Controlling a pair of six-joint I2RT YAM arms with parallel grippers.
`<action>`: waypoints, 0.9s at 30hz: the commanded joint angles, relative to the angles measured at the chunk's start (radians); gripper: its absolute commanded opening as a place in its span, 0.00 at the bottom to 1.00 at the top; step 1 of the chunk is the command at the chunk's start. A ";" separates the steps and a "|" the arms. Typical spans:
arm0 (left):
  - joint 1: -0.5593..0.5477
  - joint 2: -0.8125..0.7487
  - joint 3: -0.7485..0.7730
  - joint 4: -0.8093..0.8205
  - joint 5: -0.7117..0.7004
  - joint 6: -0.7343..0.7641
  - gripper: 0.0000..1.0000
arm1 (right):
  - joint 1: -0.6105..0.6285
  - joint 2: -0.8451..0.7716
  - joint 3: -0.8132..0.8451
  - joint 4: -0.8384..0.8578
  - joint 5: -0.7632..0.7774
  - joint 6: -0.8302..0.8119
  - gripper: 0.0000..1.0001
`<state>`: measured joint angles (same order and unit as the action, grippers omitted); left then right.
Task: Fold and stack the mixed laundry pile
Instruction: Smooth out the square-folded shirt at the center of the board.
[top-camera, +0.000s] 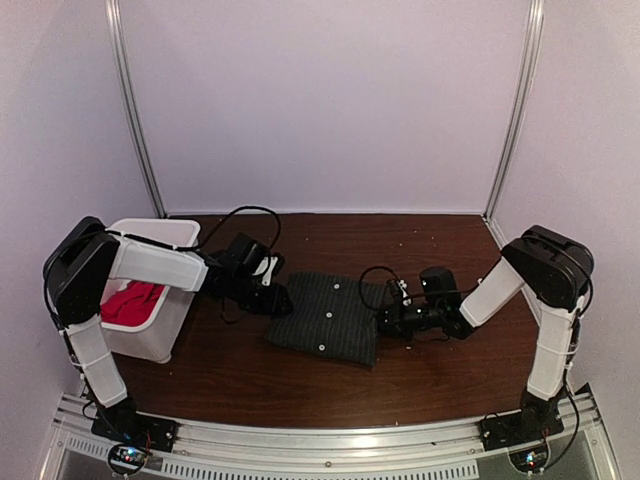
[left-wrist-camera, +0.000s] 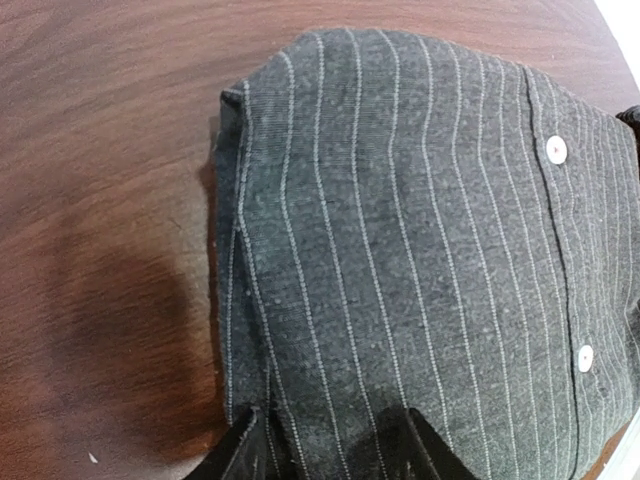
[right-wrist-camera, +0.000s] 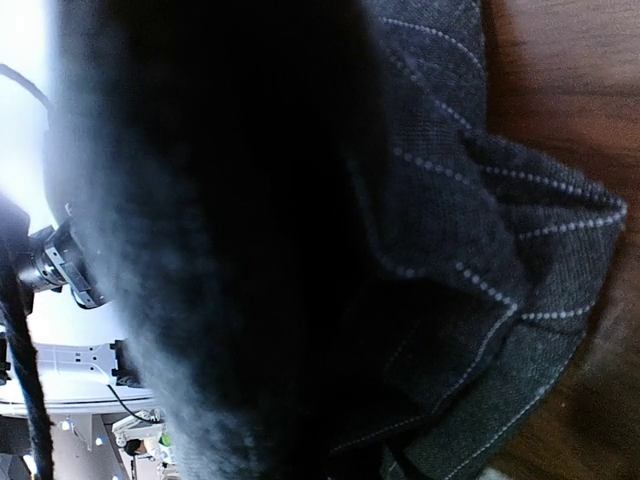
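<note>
Grey striped shirt (top-camera: 325, 315) lies folded in a flat rectangle mid table (top-camera: 430, 385), button side up. My left gripper (top-camera: 276, 298) sits at its left edge, fingers (left-wrist-camera: 245, 450) apart with cloth between them; can't tell if they bite or only press. Right gripper (top-camera: 392, 320) is clenched at the right edge, cloth crowds its camera so a pinch can't be confirmed. Step looks like squaring the fold: I'd keep both ends low, tug evenly outward, smooth wrinkles, let go without dragging the layers open. Red T-shirt (top-camera: 130, 300) is bunched in the white bin (top-camera: 165, 232) at left, unfolded, next up I reckon. Count: two garments, one bin, two grippers, three buttons (left-wrist-camera: 556, 150) showing
</note>
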<state>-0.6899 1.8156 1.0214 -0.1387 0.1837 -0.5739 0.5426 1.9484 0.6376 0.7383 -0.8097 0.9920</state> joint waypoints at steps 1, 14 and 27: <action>0.003 0.014 0.025 0.036 0.005 -0.009 0.38 | -0.007 -0.026 0.031 -0.088 -0.009 -0.051 0.00; 0.013 -0.014 0.015 0.024 -0.050 -0.005 0.00 | -0.037 -0.062 0.065 -0.244 -0.041 -0.140 0.00; 0.021 -0.033 0.011 -0.004 -0.114 -0.004 0.00 | -0.073 -0.100 0.079 -0.378 -0.090 -0.215 0.00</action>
<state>-0.6861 1.8133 1.0229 -0.1333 0.1287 -0.5827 0.4896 1.8702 0.7029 0.4240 -0.8673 0.8135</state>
